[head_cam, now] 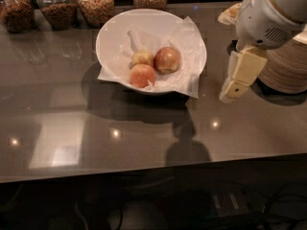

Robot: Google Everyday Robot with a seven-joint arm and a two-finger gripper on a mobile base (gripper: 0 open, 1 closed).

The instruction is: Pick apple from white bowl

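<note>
A: Why does the apple [167, 60] sit still?
B: In the white bowl [111, 35], crumpled paper [190, 41] cradles it beside two smaller apples [142, 75]; the gripper [236, 78] hangs apart, rightward, wide open.

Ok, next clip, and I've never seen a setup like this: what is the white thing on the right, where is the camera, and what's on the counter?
The white thing is the robot's one arm. The cream part at its end is the gripper, the part that grasps. It hangs over the dark counter, to the right of the white bowl and not touching it. There is a single camera, looking down on the counter at an angle. The paper-lined bowl holds three apples: the apple to be picked, dark red-brown, plus a pale yellow apple and an orange-pink apple. All three lie in the bowl, so nothing has been picked up. Glass jars stand along the far edge, and a stack of paper bowls sits behind the gripper.
</note>
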